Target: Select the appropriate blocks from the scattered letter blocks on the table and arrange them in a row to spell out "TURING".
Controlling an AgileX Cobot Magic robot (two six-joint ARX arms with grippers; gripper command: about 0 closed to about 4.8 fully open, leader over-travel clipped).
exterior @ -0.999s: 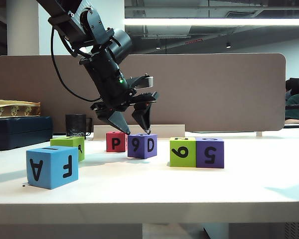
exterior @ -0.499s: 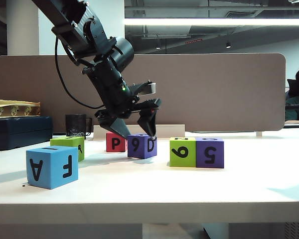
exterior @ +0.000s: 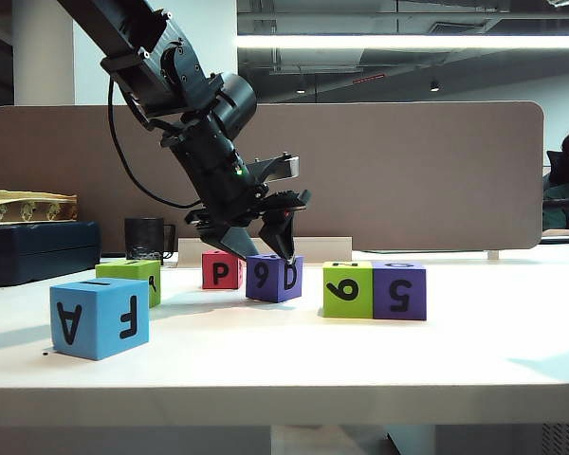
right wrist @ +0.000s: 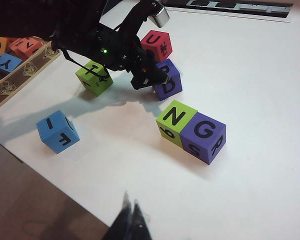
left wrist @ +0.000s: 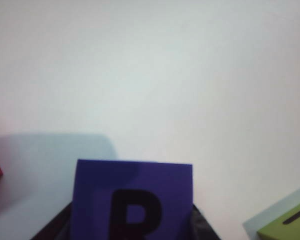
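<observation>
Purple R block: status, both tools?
Left tool straddling the purple matte cube with R on top, jaws apart, grip unconfirmed. Right tool shut, hanging back at the near table edge. Red U cube close beside it.

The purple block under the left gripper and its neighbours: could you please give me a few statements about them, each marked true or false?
1. The left gripper straddles the purple block. True.
2. That purple block shows an R on top in the left wrist view. True.
3. The lime green N block stands apart from the purple G block. False: they touch side by side.
4. The blue block sits between the red block and the purple block. False: it stands alone near the table's front left.
5. The right gripper holds a block. False: shut, empty.
</observation>
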